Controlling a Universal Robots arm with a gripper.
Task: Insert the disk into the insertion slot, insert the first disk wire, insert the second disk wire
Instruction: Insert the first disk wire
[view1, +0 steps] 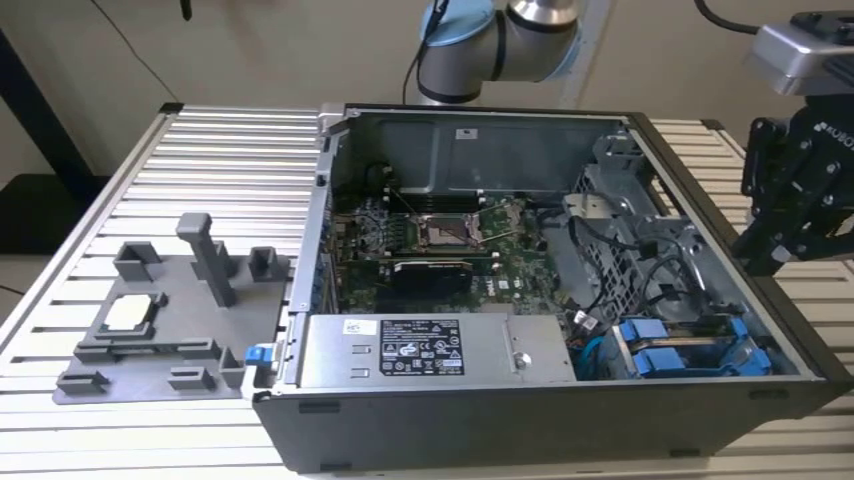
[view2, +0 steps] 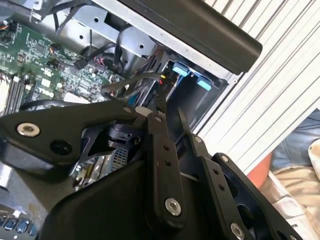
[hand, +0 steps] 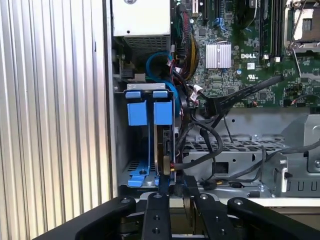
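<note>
The gripper, fingers narrowly parted, hung at the exterior view's right over the computer case's edge, near 2 blue-framed drives and black cables.

Exterior view: set off the arm, raised, angled down into the open computer case on the slatted table; whole case framed. First wrist view: close, looking down past the gripper into the case's corner. Second wrist view: closer, oblique across the same corner. Shared by all three: blue drive carriers, motherboard.
</note>
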